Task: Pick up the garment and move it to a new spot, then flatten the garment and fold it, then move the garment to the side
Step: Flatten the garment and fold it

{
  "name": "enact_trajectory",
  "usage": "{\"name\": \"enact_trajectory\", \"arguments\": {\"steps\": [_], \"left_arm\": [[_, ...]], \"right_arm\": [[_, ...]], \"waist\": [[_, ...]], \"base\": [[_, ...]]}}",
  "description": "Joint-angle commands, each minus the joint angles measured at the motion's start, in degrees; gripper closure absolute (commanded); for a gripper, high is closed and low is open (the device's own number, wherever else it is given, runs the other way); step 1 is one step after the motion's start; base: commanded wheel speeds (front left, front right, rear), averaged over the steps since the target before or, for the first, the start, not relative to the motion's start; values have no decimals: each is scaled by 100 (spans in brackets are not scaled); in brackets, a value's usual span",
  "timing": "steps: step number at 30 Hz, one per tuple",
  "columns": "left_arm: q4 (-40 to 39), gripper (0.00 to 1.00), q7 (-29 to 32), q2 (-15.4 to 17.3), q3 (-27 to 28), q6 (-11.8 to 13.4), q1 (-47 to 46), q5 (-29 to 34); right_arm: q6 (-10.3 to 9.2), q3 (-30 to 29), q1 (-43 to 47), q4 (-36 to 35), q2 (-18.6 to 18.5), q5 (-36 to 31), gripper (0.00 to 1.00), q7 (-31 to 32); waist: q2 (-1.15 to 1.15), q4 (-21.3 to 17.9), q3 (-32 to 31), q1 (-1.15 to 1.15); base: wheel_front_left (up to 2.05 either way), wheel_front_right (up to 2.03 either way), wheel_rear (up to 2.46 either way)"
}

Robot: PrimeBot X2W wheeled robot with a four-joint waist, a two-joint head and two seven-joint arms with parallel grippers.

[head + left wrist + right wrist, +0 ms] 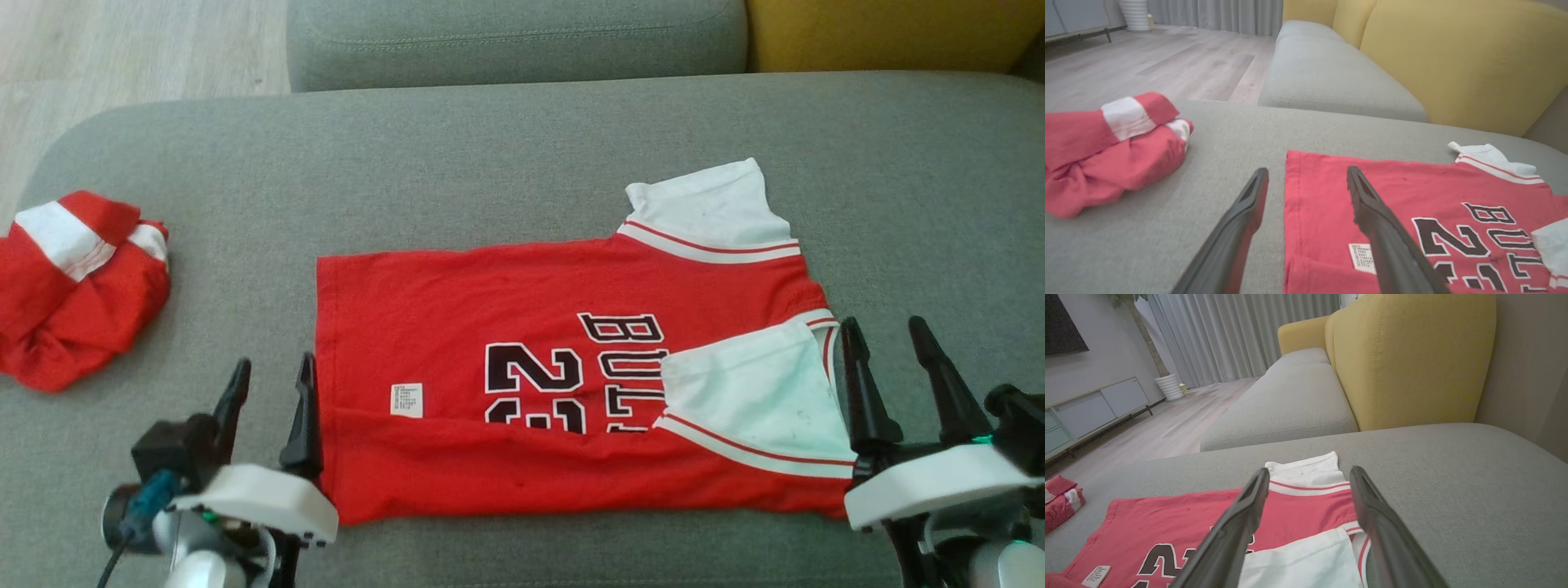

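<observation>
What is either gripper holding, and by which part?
Nothing is held. The left gripper stands open at the hem edge of the red jersey, the right gripper open beside its white sleeve; neither pinches cloth.

Garment (531,392) on cushion (490,147), another cloth (73,286) well to its left

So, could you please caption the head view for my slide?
Open left gripper and open right gripper flank a part-folded red basketball jersey on a grey fabric cushion.

Left gripper (274,361) has tapered black fingers (304,408), white housing (269,498), blue cable (151,500)
</observation>
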Motion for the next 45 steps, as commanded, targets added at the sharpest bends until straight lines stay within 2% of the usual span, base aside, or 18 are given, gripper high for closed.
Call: {"name": "enact_trajectory", "arguments": {"steps": [1, 7, 13, 19, 20, 22, 30, 33, 39, 45], "left_arm": [[-269, 0, -74, 125, 162, 52, -339, 77], [-163, 0, 99, 112, 86, 6, -623, 42], [525, 0, 513, 29, -11, -275, -1333, -205], [1921, 0, 670, -39, 73, -548, -2491, -441], [2472, 0, 681, -44, 127, -625, -2882, -514], [3035, 0, 692, -42, 174, -694, -3225, -580], [4693, 0, 545, -80, 255, -1079, -4113, -798], [5093, 100, 468, -92, 241, -1233, -4287, -851], [5576, 100, 94, -110, 126, -1386, -4549, -807], [5825, 100, -203, -253, -21, -1453, -4824, -743]], "right_arm": [[40, 171, -217, -289, -66, -22, 0, -4], [40, 147, -207, -356, -66, 62, 0, 104], [40, 141, -333, -353, -66, 127, 0, 109], [40, 251, -595, -270, -66, 211, 0, 60], [40, 298, -687, -229, -66, 223, 0, 28], [40, 336, -753, -169, -66, 252, 0, -1], [40, 344, -898, 78, -65, 382, 0, -112], [40, 317, -937, 180, -65, 446, 0, -120], [40, 153, -1227, 447, -65, 435, 0, -77], [40, -112, -2202, 1196, -254, 383, 0, 118]], "waist": [[0, 5, 7, 0], [0, 20, 136, 0], [0, -38, 430, 0], [0, -192, 854, 0], [0, -239, 972, 0], [0, -282, 1046, 0], [0, -385, 1178, 0], [0, -406, 1198, 0], [0, -386, 1233, 0], [0, -199, 1347, 0]], "base": [[0, 0, 0], [0, 0, 0], [0, 0, 0], [0, 0, 0], [0, 0, 0], [0, 0, 0], [0, 0, 0], [0, 0, 0], [0, 0, 0], [0, 0, 0]]}}
